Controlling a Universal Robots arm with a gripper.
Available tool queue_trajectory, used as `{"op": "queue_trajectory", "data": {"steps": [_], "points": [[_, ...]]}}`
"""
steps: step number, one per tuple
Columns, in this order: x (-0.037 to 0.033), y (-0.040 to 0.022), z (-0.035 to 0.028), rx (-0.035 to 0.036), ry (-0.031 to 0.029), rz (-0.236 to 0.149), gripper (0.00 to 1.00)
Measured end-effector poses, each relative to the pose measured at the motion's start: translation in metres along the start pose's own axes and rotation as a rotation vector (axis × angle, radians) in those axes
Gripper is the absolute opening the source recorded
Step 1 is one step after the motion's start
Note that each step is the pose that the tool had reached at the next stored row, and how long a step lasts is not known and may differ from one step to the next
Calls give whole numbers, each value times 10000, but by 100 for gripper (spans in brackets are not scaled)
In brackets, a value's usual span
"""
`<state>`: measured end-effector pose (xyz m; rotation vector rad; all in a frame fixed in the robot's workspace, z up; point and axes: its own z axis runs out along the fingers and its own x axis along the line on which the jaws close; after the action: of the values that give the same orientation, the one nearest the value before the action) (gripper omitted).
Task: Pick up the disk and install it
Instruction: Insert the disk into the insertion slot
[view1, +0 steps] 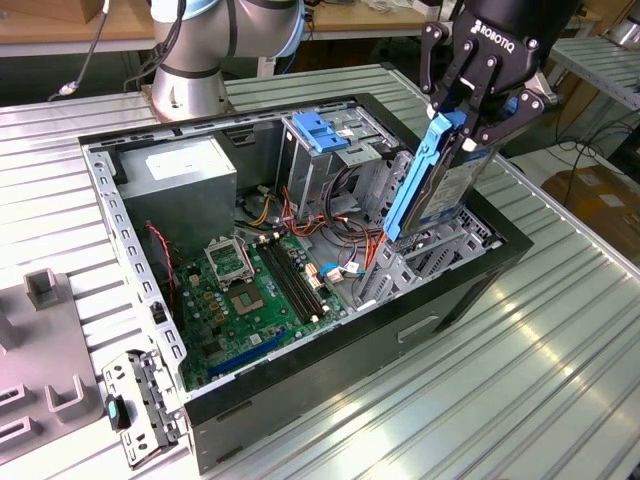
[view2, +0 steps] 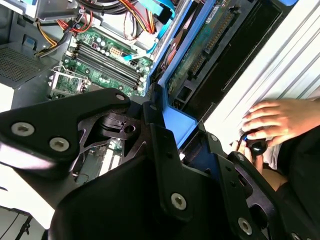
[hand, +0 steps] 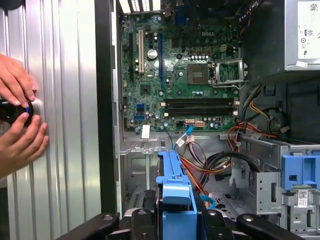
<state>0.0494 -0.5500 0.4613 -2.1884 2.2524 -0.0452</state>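
Your black, angular gripper (view1: 476, 118) is clenched on the upper end of the disk (view1: 445, 190), a flat rectangular drive with a dark metal body and smooth blue plastic rails along its long edges. The disk hangs steeply tilted, almost on end, over the corner of the open black computer case (view1: 300, 410) at the exterior view's right. Its lower end reaches down to the perforated grey sheet-metal drive cage (view1: 425, 262) in that corner; you cannot tell whether the two touch.

In the second wrist view the disk (view2: 200, 50) shows its underside, a green circuit board with a row of fine connector pins. In the first wrist view the disk (hand: 175, 200) appears edge-on as a glossy blue bar.

Deeper in the case lies the green motherboard (view1: 250, 290) with long black memory slots. At the end of the case away from the disk sits a plain grey metal power supply box (view1: 180, 172). The case rests on a ribbed aluminium table (view1: 540, 380). Beside the case, a person's hands (hand: 20, 145) cup a round black knob (hand: 12, 111) on the ribs.
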Motion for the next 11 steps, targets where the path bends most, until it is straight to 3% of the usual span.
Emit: {"op": "queue_trajectory", "data": {"steps": [4,11], "points": [[7,-35,15,-17,1,86,37],[32,-42,48,-16,1,10,37]]}}
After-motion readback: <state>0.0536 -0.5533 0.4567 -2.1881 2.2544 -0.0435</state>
